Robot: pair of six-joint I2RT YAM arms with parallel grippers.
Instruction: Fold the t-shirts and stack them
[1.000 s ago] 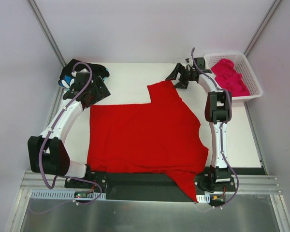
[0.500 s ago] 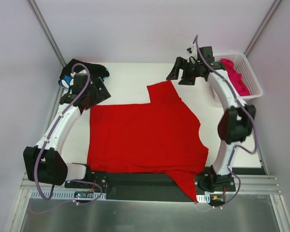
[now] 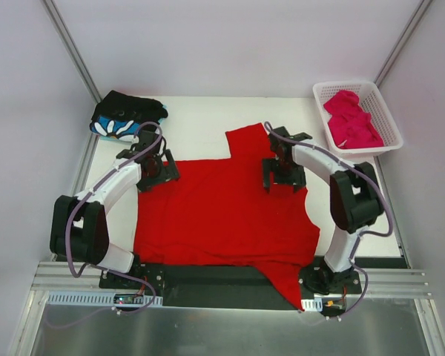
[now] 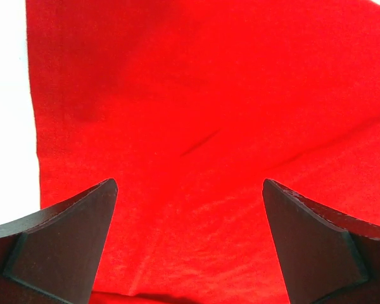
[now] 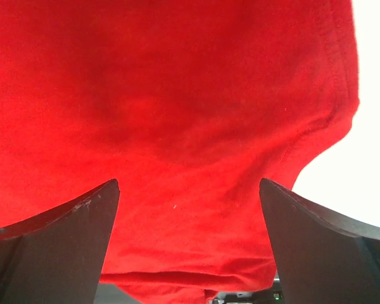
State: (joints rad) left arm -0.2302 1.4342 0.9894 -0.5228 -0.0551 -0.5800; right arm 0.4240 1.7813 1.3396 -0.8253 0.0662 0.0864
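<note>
White desk point(image 3: 200, 119) is carrying a plain bright red cloth t-shirt point(image 3: 222, 215); left tool point(image 3: 153, 172) and right tool point(image 3: 282, 178) are hovering wide open over its far edge, probably needing to pinch next.

No readable text, labels or numbers anywhere

Bare table point(image 3: 200, 122) lies open at 12 o'clock, between the black shirt point(image 3: 126, 117) at 10 and the basket point(image 3: 388, 119) at 2. The red shirt point(image 3: 222, 215) fills the middle, leaving a bare strip at 3 o'clock and a thinner one at 9. The left gripper point(image 3: 157, 170) and right gripper point(image 3: 282, 179), jaws wide, stand low over its far half.
</note>
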